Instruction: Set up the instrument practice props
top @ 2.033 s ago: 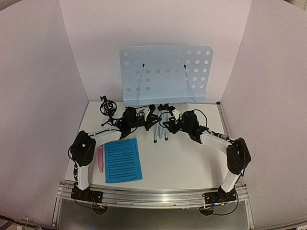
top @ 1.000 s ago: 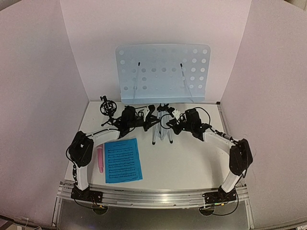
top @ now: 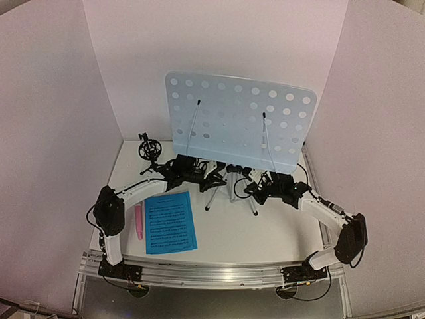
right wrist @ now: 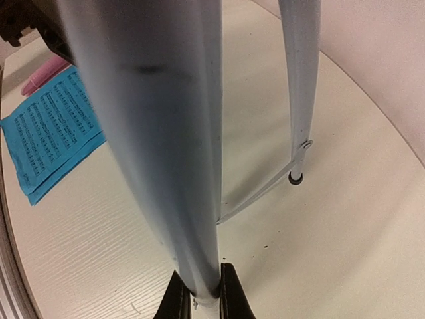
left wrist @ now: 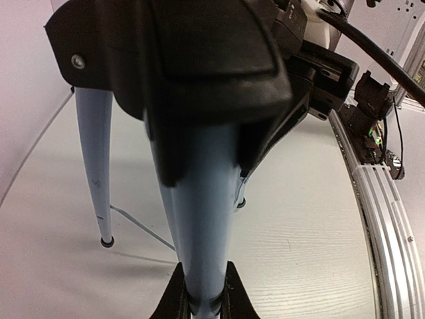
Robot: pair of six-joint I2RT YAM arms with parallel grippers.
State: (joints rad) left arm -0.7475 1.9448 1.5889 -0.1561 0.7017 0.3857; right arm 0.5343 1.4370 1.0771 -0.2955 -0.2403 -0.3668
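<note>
Legs of the silver tripod (left wrist: 95, 166) are pinched in my jaws: my left gripper (left wrist: 201, 300) is clamped narrow on one leg and my right gripper (right wrist: 199, 297) on another. The pale-blue music-stand desk (top: 239, 119) stands above them at mid-table. Sheet-music pages (top: 170, 222) lie flat by my left arm, the pink microphone (top: 139, 220) just beside them.

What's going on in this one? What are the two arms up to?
Both arms are on the pale-blue music stand toward the back of the table. The left tool is shut on one silver tripod leg, and the right tool is shut on a second leg; the legs are spread. The blue sheet music and pink microphone lie flat near the left arm, not yet placed. The small black mic mount stands at the back left.
</note>
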